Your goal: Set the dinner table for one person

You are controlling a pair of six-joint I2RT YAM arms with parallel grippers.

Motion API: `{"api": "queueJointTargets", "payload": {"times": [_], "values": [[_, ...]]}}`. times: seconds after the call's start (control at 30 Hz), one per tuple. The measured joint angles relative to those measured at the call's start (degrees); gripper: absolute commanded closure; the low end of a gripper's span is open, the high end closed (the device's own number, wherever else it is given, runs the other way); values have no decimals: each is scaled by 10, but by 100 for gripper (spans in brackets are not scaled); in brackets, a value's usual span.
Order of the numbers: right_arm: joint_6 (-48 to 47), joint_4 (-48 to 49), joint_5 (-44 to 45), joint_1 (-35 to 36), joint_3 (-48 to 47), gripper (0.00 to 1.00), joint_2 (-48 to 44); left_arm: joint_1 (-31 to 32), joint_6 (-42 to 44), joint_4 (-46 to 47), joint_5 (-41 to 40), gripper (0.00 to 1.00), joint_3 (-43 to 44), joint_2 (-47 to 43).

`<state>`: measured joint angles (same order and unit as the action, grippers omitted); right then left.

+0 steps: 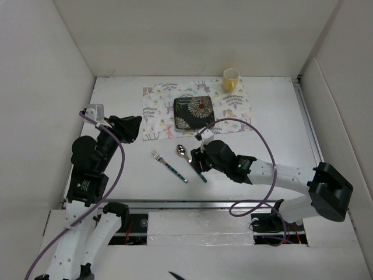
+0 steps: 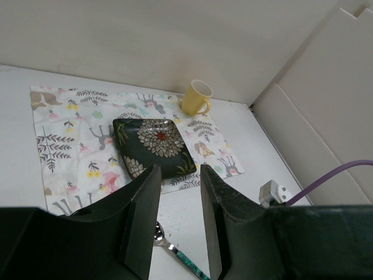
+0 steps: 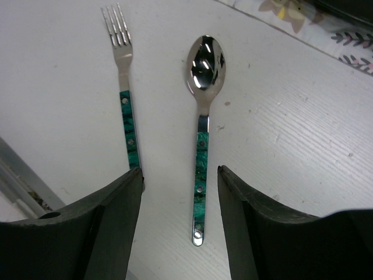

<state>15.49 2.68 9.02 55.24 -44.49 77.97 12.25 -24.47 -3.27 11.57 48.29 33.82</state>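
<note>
Dinner table (image 1: pixel 280 146) bears fork (image 3: pixel 125 111) and spoon (image 3: pixel 201 169) side by side; right gripper (image 3: pixel 179 175) parted astride the spoon's handle, holding nothing; left gripper (image 2: pixel 179 172) parted, empty.

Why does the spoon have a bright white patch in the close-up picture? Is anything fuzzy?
Right wrist view: the spoon has a shiny bowl that mirrors the light, so that patch is glare; the fork is sharp too, while the right gripper, very near the lens, looks a bit soft. Top view: even light, only faint shadows.
</note>
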Motion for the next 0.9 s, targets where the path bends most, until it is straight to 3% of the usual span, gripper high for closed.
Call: {"api": "queueJointTargets", "payload": {"times": [0.4, 0.9], "values": [[15, -26, 118, 67, -30, 40, 143, 0, 0, 3, 3, 68, 0, 1], [14, -23, 148, 64, -48, 42, 162, 0, 0, 3, 7, 68, 0, 4]]}}
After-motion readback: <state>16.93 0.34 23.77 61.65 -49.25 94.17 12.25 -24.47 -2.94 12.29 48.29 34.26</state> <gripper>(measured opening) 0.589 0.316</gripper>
